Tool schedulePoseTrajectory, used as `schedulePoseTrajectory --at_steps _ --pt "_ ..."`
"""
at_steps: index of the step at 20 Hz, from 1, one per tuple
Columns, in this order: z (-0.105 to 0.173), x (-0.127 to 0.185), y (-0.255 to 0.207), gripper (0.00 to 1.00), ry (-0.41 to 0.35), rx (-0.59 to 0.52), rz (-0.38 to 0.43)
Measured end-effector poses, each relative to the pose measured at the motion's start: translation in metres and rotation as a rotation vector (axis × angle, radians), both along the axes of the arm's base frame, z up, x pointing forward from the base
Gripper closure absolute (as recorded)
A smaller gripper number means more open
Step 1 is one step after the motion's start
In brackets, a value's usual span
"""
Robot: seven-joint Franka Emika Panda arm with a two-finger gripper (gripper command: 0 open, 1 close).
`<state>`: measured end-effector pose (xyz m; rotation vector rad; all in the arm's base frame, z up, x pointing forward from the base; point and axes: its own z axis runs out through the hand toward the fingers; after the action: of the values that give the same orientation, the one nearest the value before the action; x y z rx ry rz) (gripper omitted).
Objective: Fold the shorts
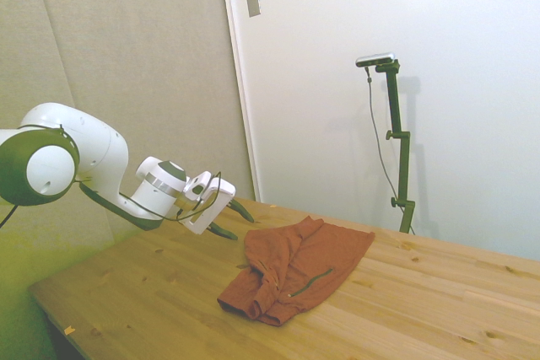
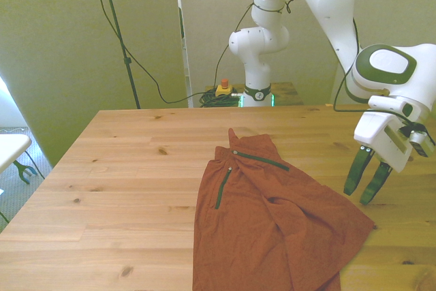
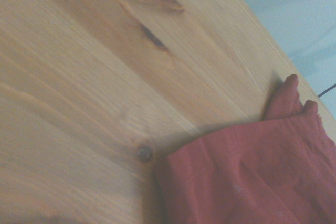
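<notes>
Wooden table (knotty planks) bears shorts; gripper spread.

Wooden tabletop fills lower frame — pale planks, dark knots. Yellow box with red button beyond far edge, top middle of front view. Grey wall plate upper middle of side view — on white wall.

The surface is made of light wooden planks with small dark knots. The rust-red shorts lie right on it, wrinkled and partly folded over. Thin dark zipper lines show on the cloth. One corner of the shorts sticks up a little.
</notes>
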<state>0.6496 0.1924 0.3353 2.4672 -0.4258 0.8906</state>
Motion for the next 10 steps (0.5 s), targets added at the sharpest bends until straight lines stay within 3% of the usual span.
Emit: schedulePoseTrajectory --at_steps 10 --pt "-0.011 0.012 -0.022 0.0 -0.01 -0.051 -0.005"
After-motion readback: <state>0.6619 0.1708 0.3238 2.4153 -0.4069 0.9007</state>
